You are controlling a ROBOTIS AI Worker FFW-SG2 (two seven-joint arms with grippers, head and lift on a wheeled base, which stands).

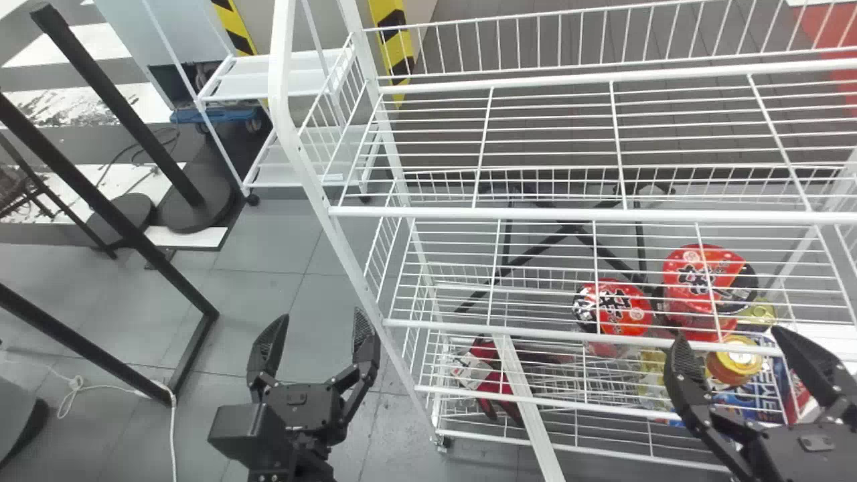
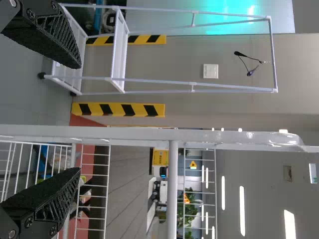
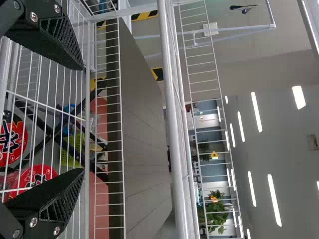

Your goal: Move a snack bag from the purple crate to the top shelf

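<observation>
Right gripper apart from the top shelf

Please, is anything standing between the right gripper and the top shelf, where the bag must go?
Yes, it seems: the front rail of the top shelf looks higher than the right gripper, which would have to rise over it. Nothing else visible stands between them.

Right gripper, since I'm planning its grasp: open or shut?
Open: the right gripper has its fingers wide apart in the right wrist view.
</observation>
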